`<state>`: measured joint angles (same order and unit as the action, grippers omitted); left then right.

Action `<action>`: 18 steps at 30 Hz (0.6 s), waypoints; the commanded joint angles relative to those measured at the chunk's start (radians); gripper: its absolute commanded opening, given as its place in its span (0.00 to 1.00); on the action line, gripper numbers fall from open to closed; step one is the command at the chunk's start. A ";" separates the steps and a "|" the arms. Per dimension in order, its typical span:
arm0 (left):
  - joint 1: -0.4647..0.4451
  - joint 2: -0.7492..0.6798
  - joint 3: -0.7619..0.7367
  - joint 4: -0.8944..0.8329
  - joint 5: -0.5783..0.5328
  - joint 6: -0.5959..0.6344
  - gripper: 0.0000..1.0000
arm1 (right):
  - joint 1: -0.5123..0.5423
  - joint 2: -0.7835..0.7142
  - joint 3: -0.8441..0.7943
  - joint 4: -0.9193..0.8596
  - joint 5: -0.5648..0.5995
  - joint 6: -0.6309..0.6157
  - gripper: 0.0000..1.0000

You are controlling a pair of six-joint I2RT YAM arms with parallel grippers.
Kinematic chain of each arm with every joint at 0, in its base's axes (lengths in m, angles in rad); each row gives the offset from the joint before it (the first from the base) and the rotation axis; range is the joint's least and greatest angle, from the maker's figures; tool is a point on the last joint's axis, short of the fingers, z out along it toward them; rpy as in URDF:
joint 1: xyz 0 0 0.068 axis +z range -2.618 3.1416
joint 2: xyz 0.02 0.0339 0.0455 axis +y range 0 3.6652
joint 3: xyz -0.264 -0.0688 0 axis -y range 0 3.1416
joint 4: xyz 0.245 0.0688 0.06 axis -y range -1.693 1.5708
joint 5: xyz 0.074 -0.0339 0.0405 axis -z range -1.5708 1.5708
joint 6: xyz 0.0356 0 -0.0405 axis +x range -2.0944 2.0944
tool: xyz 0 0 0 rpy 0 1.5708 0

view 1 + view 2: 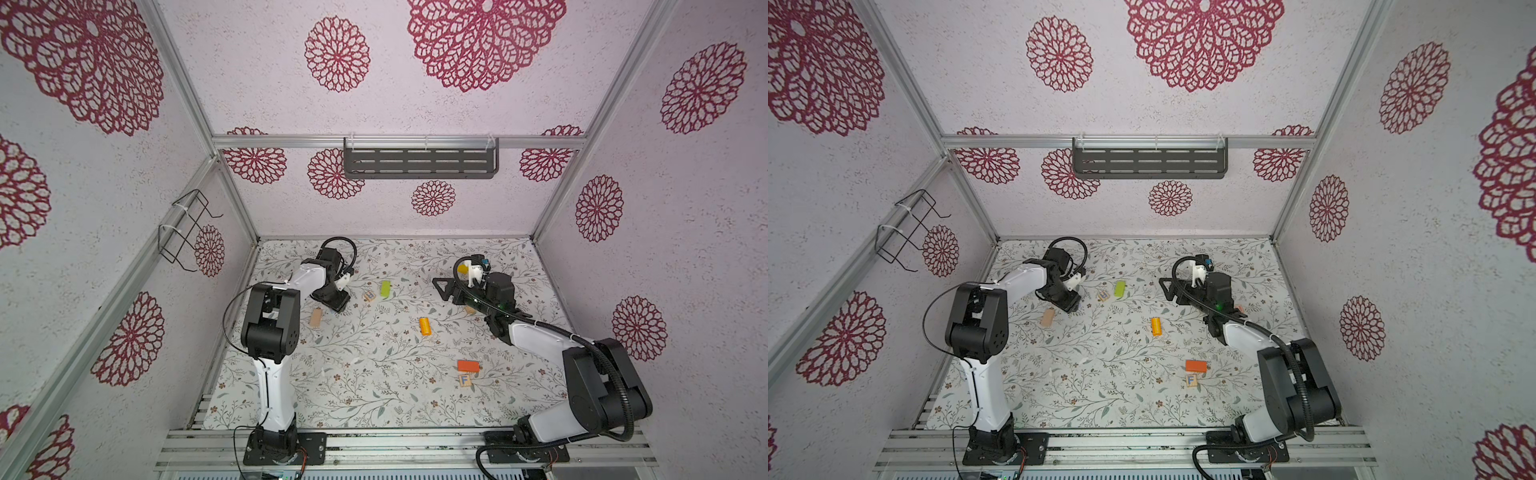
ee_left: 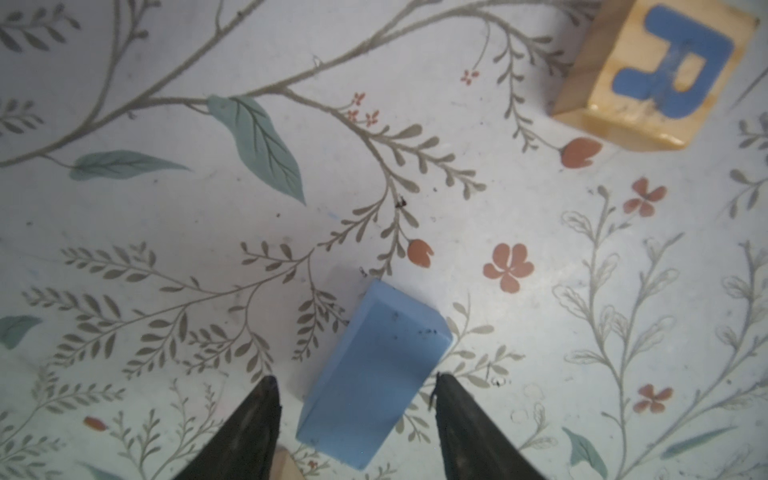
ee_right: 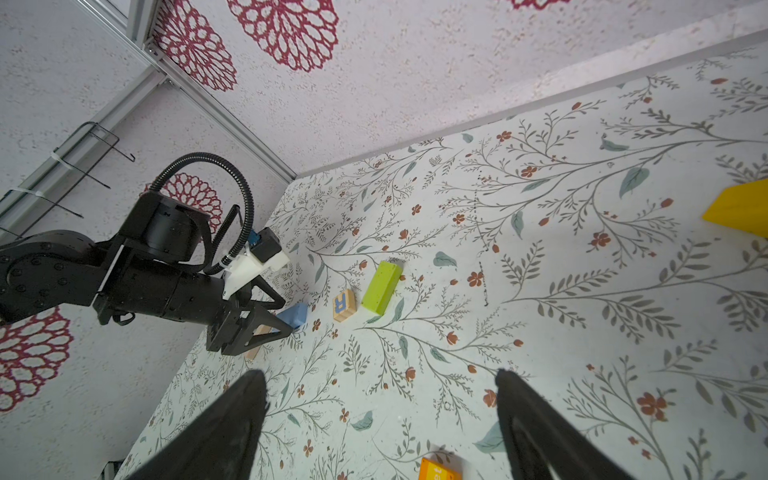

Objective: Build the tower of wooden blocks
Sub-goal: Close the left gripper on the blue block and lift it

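Bright, even, diffuse light; faint shadows; bowed frame edges; soft-focus left claw (image 2: 353, 386).

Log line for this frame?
left gripper: open, straddling blue block | right gripper: open, empty | stacking: not started

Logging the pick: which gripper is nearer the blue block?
Left. The left gripper straddles the blue block, fingers either side; the right gripper hangs far off across the table.
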<state>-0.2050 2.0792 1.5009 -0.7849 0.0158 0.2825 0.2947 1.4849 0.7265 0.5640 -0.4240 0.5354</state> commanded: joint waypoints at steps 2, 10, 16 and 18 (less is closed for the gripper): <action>-0.010 0.022 0.019 -0.014 0.023 0.011 0.55 | -0.009 0.002 0.016 0.042 -0.019 0.014 0.89; -0.014 0.027 0.028 -0.032 0.026 0.008 0.44 | -0.011 -0.001 0.017 0.042 -0.022 0.015 0.89; -0.017 0.027 0.041 -0.053 0.035 0.008 0.30 | -0.012 -0.003 0.016 0.040 -0.022 0.017 0.89; -0.018 0.024 0.046 -0.060 0.035 0.004 0.28 | -0.014 -0.003 0.016 0.038 -0.023 0.018 0.89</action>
<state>-0.2165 2.0895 1.5219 -0.8295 0.0349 0.2752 0.2901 1.4849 0.7265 0.5640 -0.4248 0.5430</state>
